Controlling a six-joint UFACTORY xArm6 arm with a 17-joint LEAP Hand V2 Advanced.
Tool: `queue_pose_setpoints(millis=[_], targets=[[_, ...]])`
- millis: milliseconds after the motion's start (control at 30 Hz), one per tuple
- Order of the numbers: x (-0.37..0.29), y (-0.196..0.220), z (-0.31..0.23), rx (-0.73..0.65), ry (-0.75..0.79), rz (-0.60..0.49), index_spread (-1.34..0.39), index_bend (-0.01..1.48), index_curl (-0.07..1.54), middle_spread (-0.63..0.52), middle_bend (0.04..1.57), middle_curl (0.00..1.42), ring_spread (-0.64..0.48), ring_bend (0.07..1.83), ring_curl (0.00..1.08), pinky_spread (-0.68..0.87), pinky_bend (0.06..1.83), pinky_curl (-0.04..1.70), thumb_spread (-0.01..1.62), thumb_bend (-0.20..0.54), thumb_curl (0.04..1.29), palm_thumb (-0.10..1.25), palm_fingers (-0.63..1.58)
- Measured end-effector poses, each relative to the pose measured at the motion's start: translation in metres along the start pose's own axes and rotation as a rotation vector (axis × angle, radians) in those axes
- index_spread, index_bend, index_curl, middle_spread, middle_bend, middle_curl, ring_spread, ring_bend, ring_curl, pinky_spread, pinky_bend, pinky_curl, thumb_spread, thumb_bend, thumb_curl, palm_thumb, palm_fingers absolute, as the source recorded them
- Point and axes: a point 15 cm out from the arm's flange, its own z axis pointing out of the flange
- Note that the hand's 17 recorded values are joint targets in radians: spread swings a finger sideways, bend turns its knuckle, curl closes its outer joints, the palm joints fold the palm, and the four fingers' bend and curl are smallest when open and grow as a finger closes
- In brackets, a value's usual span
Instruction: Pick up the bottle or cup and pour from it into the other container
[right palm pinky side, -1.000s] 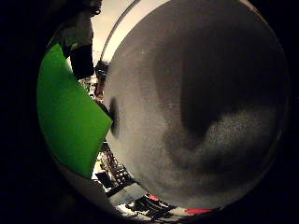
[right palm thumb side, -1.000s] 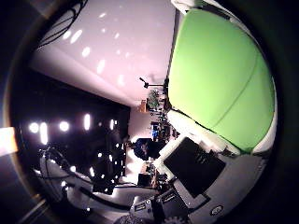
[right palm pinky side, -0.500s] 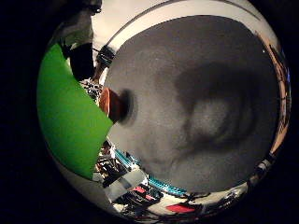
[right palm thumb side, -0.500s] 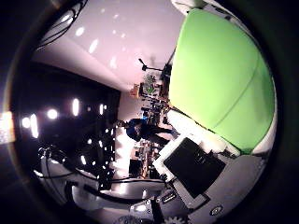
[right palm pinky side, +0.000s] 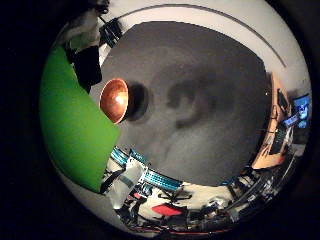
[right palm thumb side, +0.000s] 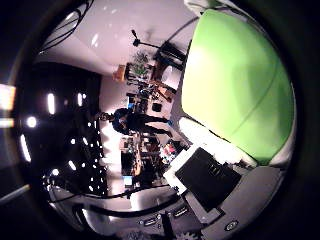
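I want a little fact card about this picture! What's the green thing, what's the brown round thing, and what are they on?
held thing: green container, fills much of the thumb side view, so close to the palm
other container: brown bowl, open, looks empty
bowl rests on: grey table
bowl and green container: beside each other in the little finger side view; whether they touch cannot be told
hand: a white and black part shows beside the green container
pouring: none seen
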Motion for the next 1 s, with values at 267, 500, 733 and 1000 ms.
queue_pose_setpoints(millis=[267,500,733,1000], targets=[[-0.058,-0.022,0.027,-0.129,0.138,-0.037,-0.53,0.75,1.18,-0.37,1.16,1.18,-0.26,1.57,0.81,-0.26,1.31,1.27,0.77,-0.027,0.65,0.92,0.65],[-0.089,-0.033,0.054,-0.281,0.342,-0.113,-0.53,0.74,1.18,-0.37,1.15,1.18,-0.26,1.57,0.81,-0.26,1.3,1.27,0.76,-0.027,0.65,0.92,0.66],[-0.095,-0.048,0.074,-0.428,0.634,-0.213,-0.54,0.73,1.17,-0.37,1.14,1.19,-0.26,1.56,0.8,-0.25,1.3,1.26,0.75,-0.029,0.65,0.92,0.67],[-0.1,-0.07,0.107,-0.566,0.856,-0.318,-0.54,0.72,1.17,-0.38,1.12,1.2,-0.26,1.56,0.8,-0.25,1.3,1.24,0.75,-0.029,0.65,0.91,0.69]])
